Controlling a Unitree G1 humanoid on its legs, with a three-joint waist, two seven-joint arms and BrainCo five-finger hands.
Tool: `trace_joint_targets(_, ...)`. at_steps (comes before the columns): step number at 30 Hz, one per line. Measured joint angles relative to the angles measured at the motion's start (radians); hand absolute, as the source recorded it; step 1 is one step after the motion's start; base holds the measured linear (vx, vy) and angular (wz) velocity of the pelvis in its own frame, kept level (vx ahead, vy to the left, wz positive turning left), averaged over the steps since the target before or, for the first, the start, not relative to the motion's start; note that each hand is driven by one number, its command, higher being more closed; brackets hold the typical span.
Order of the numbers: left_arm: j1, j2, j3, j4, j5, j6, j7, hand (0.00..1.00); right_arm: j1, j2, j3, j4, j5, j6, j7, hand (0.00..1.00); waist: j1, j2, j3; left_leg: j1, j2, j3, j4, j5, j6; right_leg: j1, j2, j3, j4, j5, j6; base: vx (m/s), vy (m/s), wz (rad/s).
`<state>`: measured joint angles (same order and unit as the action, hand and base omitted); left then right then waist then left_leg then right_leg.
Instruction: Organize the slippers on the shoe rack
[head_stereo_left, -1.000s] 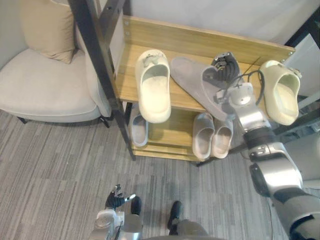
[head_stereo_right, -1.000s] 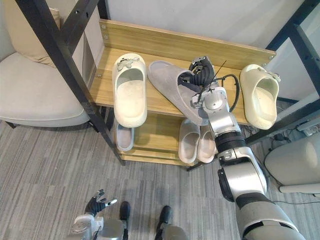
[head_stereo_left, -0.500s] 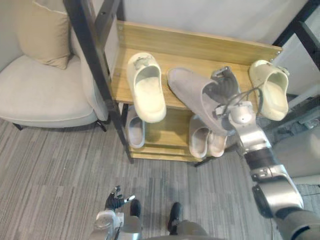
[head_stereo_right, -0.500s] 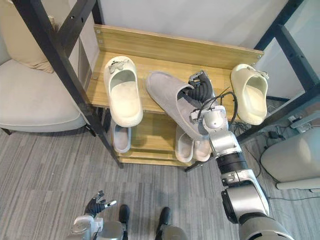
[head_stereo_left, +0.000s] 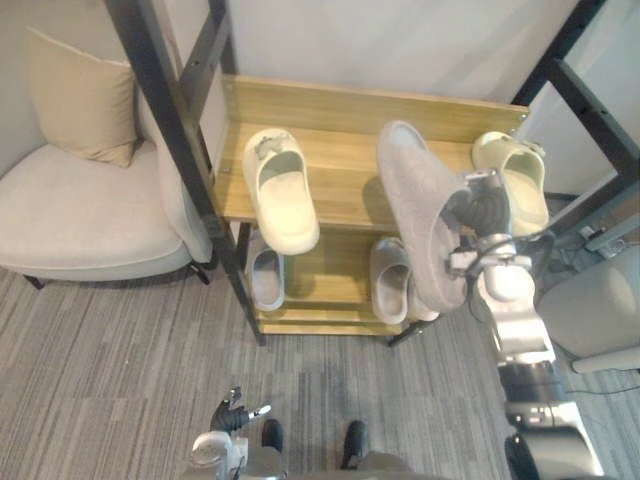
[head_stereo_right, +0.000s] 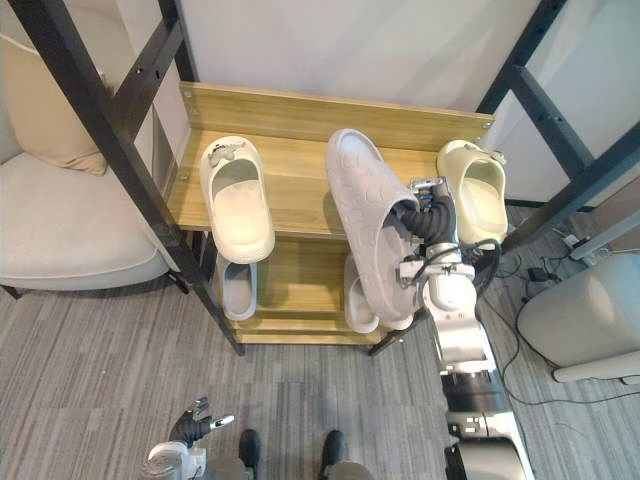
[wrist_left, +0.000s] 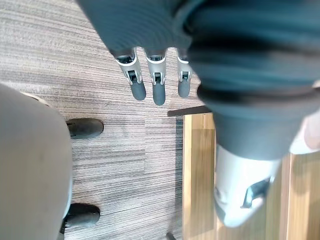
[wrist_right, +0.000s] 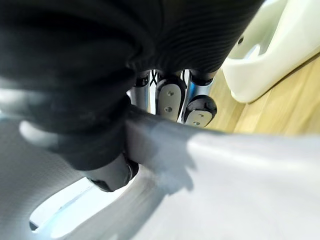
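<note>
A large grey slipper (head_stereo_left: 420, 225) hangs tilted, sole down, over the front of the wooden shoe rack's top shelf (head_stereo_left: 345, 180). My right hand (head_stereo_right: 432, 222) is shut on its opening edge; the right wrist view shows fingers (wrist_right: 170, 97) curled over the grey rim (wrist_right: 225, 190). One cream slipper (head_stereo_left: 280, 190) lies on the top shelf at left, another (head_stereo_left: 512, 180) at right, just behind the hand. On the lower shelf sit a small grey slipper (head_stereo_left: 266, 280) and a pale pair (head_stereo_left: 390, 280). My left hand (head_stereo_left: 232, 415) hangs low over the carpet with its fingers (wrist_left: 158, 85) straight.
Black metal posts (head_stereo_left: 170, 130) frame the rack at left and at right (head_stereo_right: 520, 90). A pale armchair (head_stereo_left: 90, 210) with a beige cushion (head_stereo_left: 80, 95) stands to the left. A white rounded bin (head_stereo_right: 580, 320) is on the floor at right.
My right hand has lifted the grey slipper off the top shelf and swung it from lying diagonally to pointing front to back, further right. The camera has shifted too.
</note>
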<state>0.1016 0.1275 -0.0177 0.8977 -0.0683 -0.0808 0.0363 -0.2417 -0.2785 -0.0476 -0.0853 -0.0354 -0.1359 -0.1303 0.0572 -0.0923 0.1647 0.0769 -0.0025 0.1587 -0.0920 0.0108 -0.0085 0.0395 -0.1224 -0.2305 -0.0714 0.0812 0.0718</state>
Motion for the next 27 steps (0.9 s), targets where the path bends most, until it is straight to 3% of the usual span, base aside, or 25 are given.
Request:
trace_joint_targets(6,0.003,-0.020,0.000,0.033,0.034,0.000,-0.003,0.00,0.221,0.086,0.031,-0.123,0.008,-0.035,0.040,1.00,-0.004,0.031,-0.034,0.034,0.005,0.013,0.007,-0.022,-0.012,0.030,0.002,0.004,-0.002,-0.014,0.008,-0.02,-0.006,-0.05)
trace_joint_targets(13,0.001,-0.025,-0.010,0.045,0.042,-0.002,-0.003,0.00,0.348,0.124,0.134,-0.121,-0.009,-0.037,0.084,1.00,-0.010,0.046,-0.029,0.055,0.009,0.011,0.025,-0.029,-0.005,0.051,0.001,0.002,0.009,-0.018,0.007,0.00,-0.005,0.00)
trace_joint_targets(15,-0.012,-0.022,-0.022,0.035,0.046,-0.005,-0.005,0.00,0.337,0.121,0.162,-0.078,-0.029,-0.045,0.089,1.00,-0.008,0.054,0.000,-0.018,0.020,0.013,0.172,-0.095,-0.002,0.010,-0.009,0.010,0.090,-0.051,0.003,-0.06,-0.010,-0.02)
trace_joint_targets(18,-0.061,-0.025,-0.044,0.029,0.044,-0.017,-0.001,0.00,0.281,0.109,0.179,-0.004,-0.065,-0.042,0.085,1.00,-0.009,0.090,0.082,-0.182,0.059,0.004,0.427,-0.191,0.007,-0.096,-0.010,0.005,0.245,-0.101,-0.005,-0.14,0.014,0.09)
trace_joint_targets(22,-0.142,-0.019,-0.058,0.005,0.021,-0.023,0.005,0.00,0.166,0.091,0.181,0.077,-0.102,-0.016,0.058,1.00,-0.008,0.098,0.197,-0.352,0.072,-0.032,0.597,-0.247,0.007,-0.257,-0.039,-0.024,0.446,-0.188,-0.014,-0.21,0.021,0.23)
trace_joint_targets(27,-0.173,-0.011,-0.058,-0.047,-0.016,-0.040,0.012,0.00,0.024,0.057,0.190,0.118,-0.124,-0.010,0.014,1.00,-0.001,0.101,0.255,-0.496,0.086,-0.032,0.739,-0.291,0.013,-0.414,-0.090,-0.060,0.624,-0.244,-0.033,-0.12,0.008,-0.03)
